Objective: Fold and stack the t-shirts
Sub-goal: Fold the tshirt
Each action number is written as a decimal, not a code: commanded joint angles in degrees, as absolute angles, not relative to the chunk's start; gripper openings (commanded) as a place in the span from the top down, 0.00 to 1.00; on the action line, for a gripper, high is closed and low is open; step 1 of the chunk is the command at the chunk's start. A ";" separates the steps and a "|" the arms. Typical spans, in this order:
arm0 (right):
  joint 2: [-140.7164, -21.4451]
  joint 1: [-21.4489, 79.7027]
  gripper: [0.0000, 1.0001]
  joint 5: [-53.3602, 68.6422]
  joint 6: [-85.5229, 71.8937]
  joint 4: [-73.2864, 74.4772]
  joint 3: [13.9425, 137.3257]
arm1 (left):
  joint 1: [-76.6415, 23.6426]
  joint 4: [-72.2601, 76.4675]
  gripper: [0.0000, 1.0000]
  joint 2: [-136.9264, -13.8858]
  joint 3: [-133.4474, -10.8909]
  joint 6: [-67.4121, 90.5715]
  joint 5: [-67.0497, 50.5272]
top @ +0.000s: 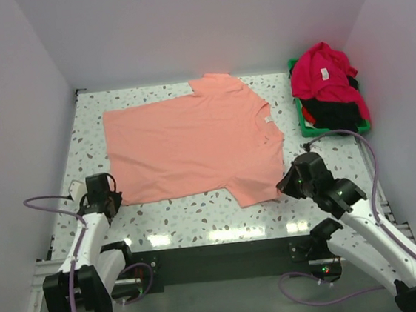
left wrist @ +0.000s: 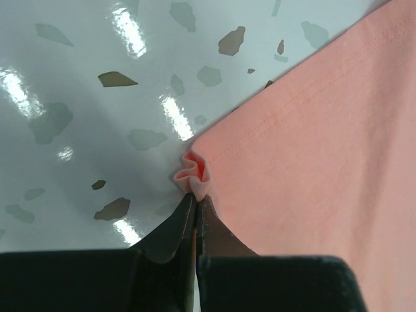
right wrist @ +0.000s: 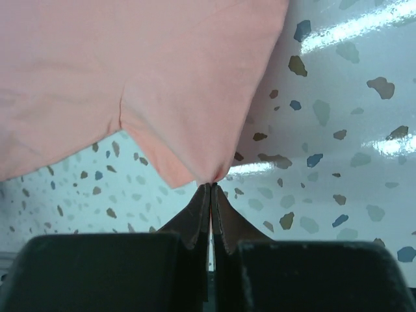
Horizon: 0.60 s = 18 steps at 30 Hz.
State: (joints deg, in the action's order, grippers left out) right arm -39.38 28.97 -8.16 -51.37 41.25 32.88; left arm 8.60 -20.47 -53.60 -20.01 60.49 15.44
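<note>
A salmon-pink t-shirt (top: 191, 139) lies spread flat on the speckled table, neck to the right. My left gripper (top: 113, 198) is shut on its near left hem corner, and that cloth (left wrist: 192, 170) bunches at the fingertips (left wrist: 195, 203). My right gripper (top: 285, 183) is shut on the tip of the near sleeve (right wrist: 208, 170), which rises slightly off the table (right wrist: 338, 130). A crimson red t-shirt (top: 322, 73) with a white label lies heaped over a black t-shirt (top: 330, 112) at the back right.
The red and black shirts sit in a green bin (top: 305, 125) by the right wall. Walls close in the table on the left, back and right. Purple cables loop beside both arm bases at the near edge.
</note>
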 commanded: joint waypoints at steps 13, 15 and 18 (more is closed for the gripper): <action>-38.57 29.27 1.00 -12.04 -45.88 47.82 42.27 | 8.17 -32.34 1.00 -44.38 -22.14 63.99 16.00; -42.77 29.27 1.00 -13.18 -44.48 46.15 44.28 | 8.09 -33.57 1.00 -44.47 -23.64 63.98 16.26; -48.57 29.27 1.00 -14.67 -42.90 43.78 47.45 | 8.17 -34.62 1.00 -44.91 -26.27 63.55 17.75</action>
State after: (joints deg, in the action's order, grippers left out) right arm -43.75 28.99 -11.18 -46.09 47.59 43.18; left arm 8.43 -33.06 -44.84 -21.78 62.96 15.70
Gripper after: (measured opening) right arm 0.008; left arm 0.025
